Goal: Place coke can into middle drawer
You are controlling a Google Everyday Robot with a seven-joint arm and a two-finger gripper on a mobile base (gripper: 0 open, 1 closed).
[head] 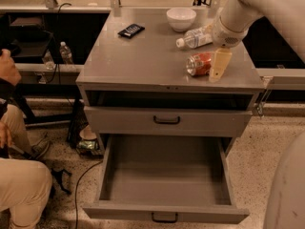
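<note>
Camera view: coke can (199,64) lying left-right, top leftward; end effector (216,70) beside it, opening unclear.

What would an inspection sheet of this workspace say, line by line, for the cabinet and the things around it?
Surface: grey metal cabinet top, carrying four loose things.
Job's things: small red aluminium coke can lies on its side near the top's right front; wide grey middle drawer, the lowest one, is pulled out with nothing in it.
Clutter: clear plastic water bottle lying down; white bowl; flat black device.
Gripper: gripper is just right of the can, low over the top.
Cables: black cable on the floor left of the drawer.
Surroundings: seated person in beige trousers at left; grey drawer front above is closed.
</note>
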